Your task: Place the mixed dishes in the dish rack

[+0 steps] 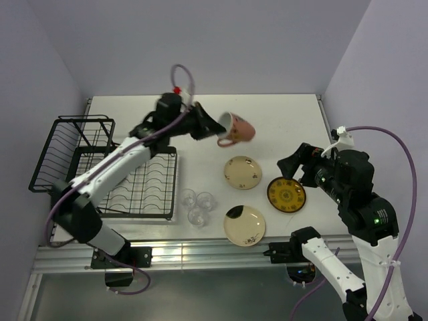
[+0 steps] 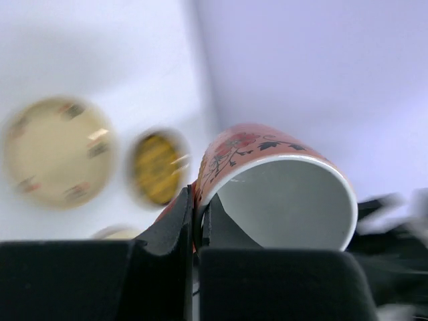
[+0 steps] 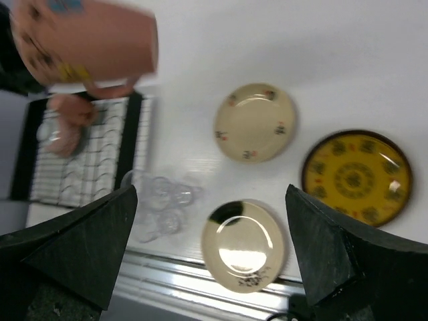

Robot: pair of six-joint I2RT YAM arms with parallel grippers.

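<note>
From above, the left gripper [image 1: 208,127] is closed on the rim of a pink mug [image 1: 238,128]. The mug hangs tilted in the air over the white table [image 1: 287,114], well to the right of the dish rack [image 1: 144,190]. The hold is on one thin wall only, so I think the mug may swing or slip out on the way across. It would then fall near the cream plate [image 1: 243,172] or the three clear glasses [image 1: 197,206] that stand just beside the rack. The right gripper [image 1: 289,166] hovers near the yellow plate [image 1: 286,194]. In the left wrist view, the two fingers [image 2: 175,224] pinch the mug wall, one inside and one outside; the bite looks shallow, which causes my worry. In the right wrist view, the jaws stand wide apart and hold nothing. A blurred pink shape [image 3: 63,130] lies on the rack grid, maybe a second mug, and the carried one could knock it at set-down. The table is smooth and white, with a metal rail [image 1: 200,251] on its near edge, and plain pale lilac walls [image 1: 200,40] close it on three sides.
</note>
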